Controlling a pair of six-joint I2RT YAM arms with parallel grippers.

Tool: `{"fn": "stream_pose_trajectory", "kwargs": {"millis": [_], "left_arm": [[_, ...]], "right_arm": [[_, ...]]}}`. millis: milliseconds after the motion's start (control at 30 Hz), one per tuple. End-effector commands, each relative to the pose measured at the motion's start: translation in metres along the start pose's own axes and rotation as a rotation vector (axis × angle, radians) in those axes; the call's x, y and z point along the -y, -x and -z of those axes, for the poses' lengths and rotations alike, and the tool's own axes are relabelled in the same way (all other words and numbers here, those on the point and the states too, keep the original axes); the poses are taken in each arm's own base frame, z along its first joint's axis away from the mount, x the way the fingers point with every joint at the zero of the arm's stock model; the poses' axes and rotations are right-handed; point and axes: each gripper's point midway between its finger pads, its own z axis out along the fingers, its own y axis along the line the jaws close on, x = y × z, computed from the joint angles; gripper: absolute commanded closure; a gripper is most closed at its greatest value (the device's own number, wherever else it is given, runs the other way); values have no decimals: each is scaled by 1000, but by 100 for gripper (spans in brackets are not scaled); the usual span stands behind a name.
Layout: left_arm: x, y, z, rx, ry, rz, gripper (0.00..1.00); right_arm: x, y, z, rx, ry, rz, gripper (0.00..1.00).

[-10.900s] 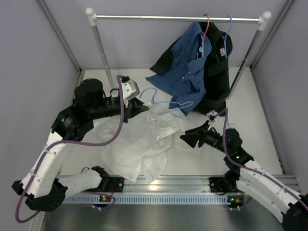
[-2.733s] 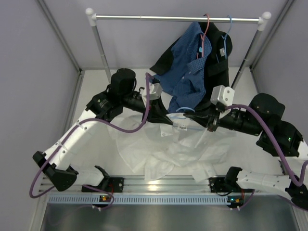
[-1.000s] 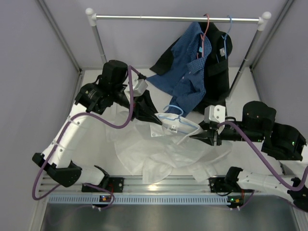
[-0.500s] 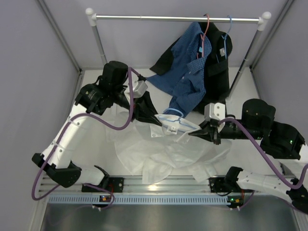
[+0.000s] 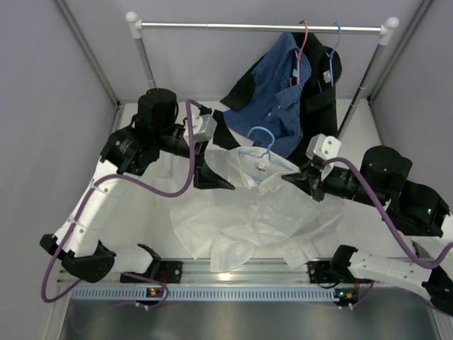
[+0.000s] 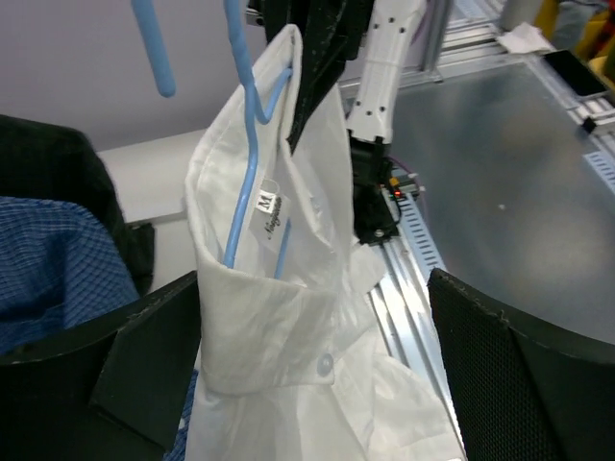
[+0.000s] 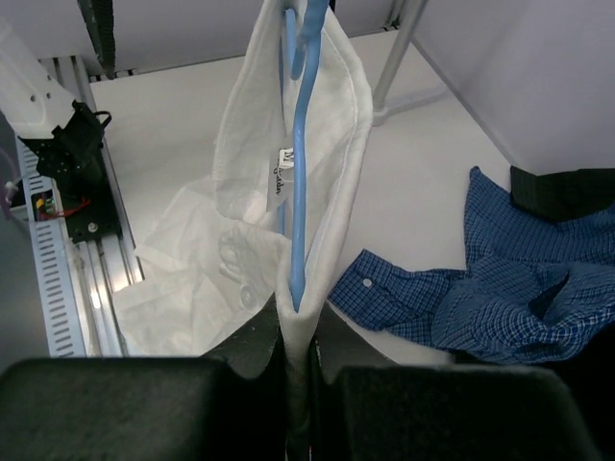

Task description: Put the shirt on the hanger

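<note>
The shirt (image 5: 248,212) hangs half-raised over the middle of the table (image 5: 138,212), its collar lifted around the hanger (image 7: 300,173) and its tails pooled on the surface just short of the aluminium rail (image 5: 241,268) at the near edge. The hook stands just in front of the blue checked shirt (image 5: 283,92) and the black garment (image 5: 318,106) on the rod (image 5: 262,27), so room behind is tight. Bare table lies to the left of the shirt and to the right toward the slanted post (image 5: 361,92).

The right gripper (image 7: 298,331) is pinched tight on the shirt's shoulder, with the hanger's arm end inside the fabric. The left gripper (image 6: 313,280) stands with its fingers spread wide either side of the collar; the wrist view shows no pad pressing the cloth.

Half a second ago the left gripper sat against the collar and the collar rode lower; now that gripper has opened wide, and collar and hook sit higher and nearer the hung clothes; the right gripper has followed up and back with them.
</note>
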Motion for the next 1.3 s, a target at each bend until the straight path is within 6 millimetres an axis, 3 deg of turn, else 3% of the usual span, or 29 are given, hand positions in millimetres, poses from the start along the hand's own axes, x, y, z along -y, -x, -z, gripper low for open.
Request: {"fn": "stream_pose_trajectory", "kwargs": {"millis": [0, 67, 100, 167, 200, 267, 300, 400, 433, 467, 500, 633, 667, 700, 800, 833, 933, 1133, 1267], "left_arm": [[-14, 38, 13, 60, 192, -123, 2], [-22, 46, 23, 71, 307, -138, 2], [-43, 55, 38, 86, 475, -137, 2], [-53, 75, 67, 141, 698, -137, 2], [-73, 80, 102, 154, 939, -115, 2], [-66, 96, 153, 241, 1205, -68, 2], [-65, 92, 199, 274, 1456, -21, 2], [-23, 80, 250, 362, 1675, 15, 2], [-15, 73, 254, 362, 1689, 18, 2], [7, 71, 262, 397, 1695, 6, 2], [6, 45, 259, 344, 1702, 34, 2], [29, -9, 266, 291, 1747, 62, 2], [31, -19, 262, 308, 1735, 87, 2], [33, -41, 257, 283, 1721, 99, 2], [35, -71, 235, 252, 1619, 96, 2], [28, -98, 226, 193, 1600, 118, 2], [23, -133, 218, 172, 1599, 148, 2], [31, -150, 210, 266, 1564, 186, 2], [32, -153, 202, 267, 1525, 204, 2]], "right_arm": [[17, 39, 6, 141, -88, -19, 100], [20, 36, 3, 131, -103, -26, 100], [21, 36, 2, 130, -110, -33, 100], [26, 34, -4, 115, -137, -72, 100], [33, 34, -5, 108, -175, -88, 100], [43, 37, -15, 99, -229, -152, 100], [53, 39, -16, 99, -283, -181, 100], [74, 58, -27, 129, -391, -317, 100], [82, 69, -36, 144, -427, -375, 100], [89, 69, -40, 132, -464, -402, 100], [102, 70, -39, 127, -544, -420, 100], [136, 87, -73, 98, -691, -451, 100], [141, 90, -80, 94, -710, -446, 100], [153, 99, -92, 104, -756, -444, 100], [176, 111, -103, 116, -832, -428, 100], [188, 115, -114, 118, -853, -409, 100], [209, 117, -129, 129, -919, -381, 100], [235, 122, -141, 175, -1007, -323, 100], [250, 110, -153, 150, -1063, -286, 100]]}}
